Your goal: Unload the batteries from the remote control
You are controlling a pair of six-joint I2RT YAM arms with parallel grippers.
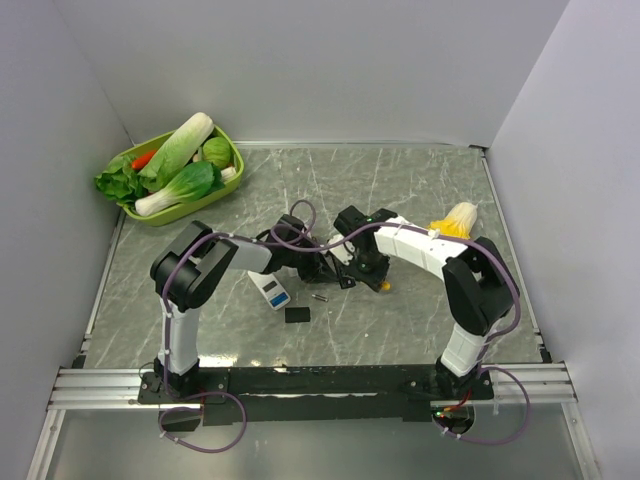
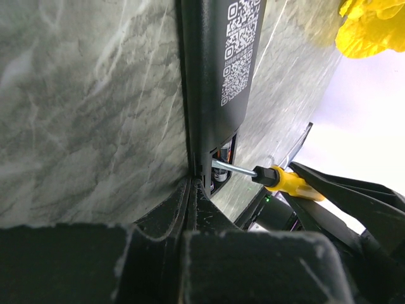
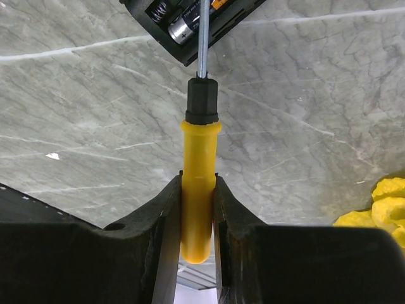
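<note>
A black remote [image 2: 212, 76] with a QR label lies flat on the table, and my left gripper [image 2: 192, 183] is shut against its lower end. Its battery compartment [image 3: 190, 19] is open, with a battery [image 3: 180, 28] and a spring showing inside. My right gripper [image 3: 198, 183] is shut on the yellow handle of a screwdriver [image 3: 198, 152], whose metal shaft [image 2: 231, 168] reaches into the compartment beside the battery. In the top view both grippers meet at the table's middle, the left [image 1: 322, 268] and the right [image 1: 368, 268]. One small loose cell [image 1: 321, 297] lies just in front of them.
A white remote [image 1: 270, 290] and a flat black cover plate [image 1: 297, 315] lie near the left arm. A green basket [image 1: 232, 150] of toy vegetables stands at the back left. A yellow-white toy cabbage [image 1: 455, 220] lies by the right arm.
</note>
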